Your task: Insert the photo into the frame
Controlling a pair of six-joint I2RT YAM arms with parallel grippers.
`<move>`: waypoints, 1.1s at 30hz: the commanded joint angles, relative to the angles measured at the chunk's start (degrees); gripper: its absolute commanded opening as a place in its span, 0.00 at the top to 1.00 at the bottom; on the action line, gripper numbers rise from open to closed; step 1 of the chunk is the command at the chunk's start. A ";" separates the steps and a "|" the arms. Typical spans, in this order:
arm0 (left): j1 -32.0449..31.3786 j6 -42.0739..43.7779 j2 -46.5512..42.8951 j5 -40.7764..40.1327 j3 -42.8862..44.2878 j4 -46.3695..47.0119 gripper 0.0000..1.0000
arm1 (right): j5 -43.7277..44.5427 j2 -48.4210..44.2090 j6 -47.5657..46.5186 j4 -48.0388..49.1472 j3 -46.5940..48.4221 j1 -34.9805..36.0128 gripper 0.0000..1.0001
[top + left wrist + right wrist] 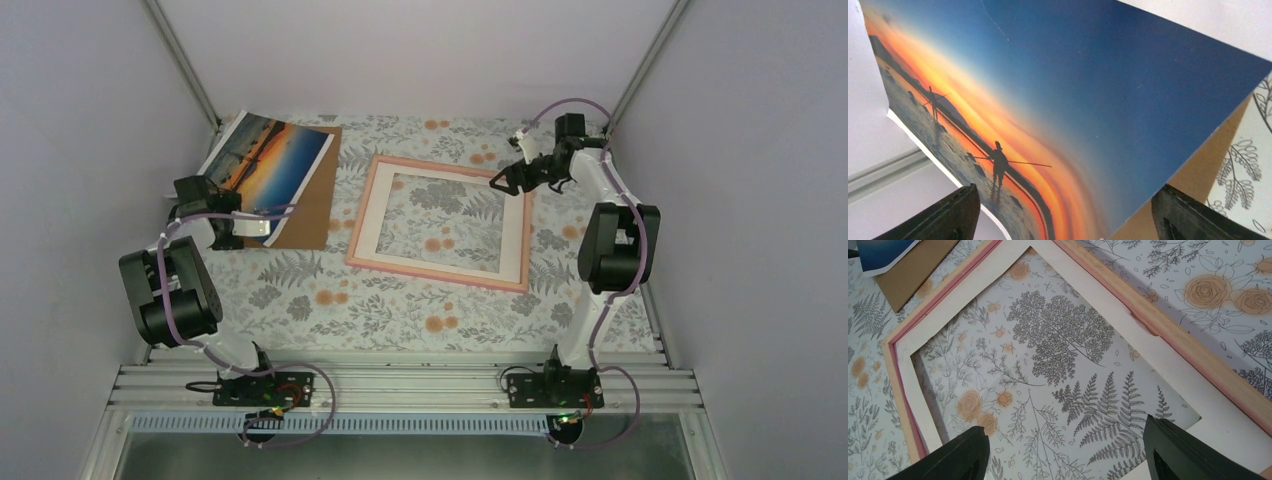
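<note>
Bowed photo (1073, 100): left end effector (1063, 210) spread at its edge, right end effector (1063, 450) spread above frame (1203, 360). Hasty pinch may crease it.

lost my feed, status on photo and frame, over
left gripper open at near edge of photo. right gripper open over frame, empty. photo on brown cardboard, outside frame. white mat lying in frame.
</note>
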 commanded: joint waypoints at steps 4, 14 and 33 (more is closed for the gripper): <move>-0.89 9.18 1.75 3.44 -4.99 10.81 0.30 | 0.03 -3.91 0.75 1.14 -2.01 0.09 0.24; -3.31 6.44 -3.00 7.45 -7.27 9.96 0.97 | -1.35 -5.09 1.93 4.73 -1.93 0.01 0.24; -36.97 -57.32 3.77 13.90 58.30 -27.09 0.98 | 4.91 -7.84 20.44 24.48 -3.57 -6.91 0.04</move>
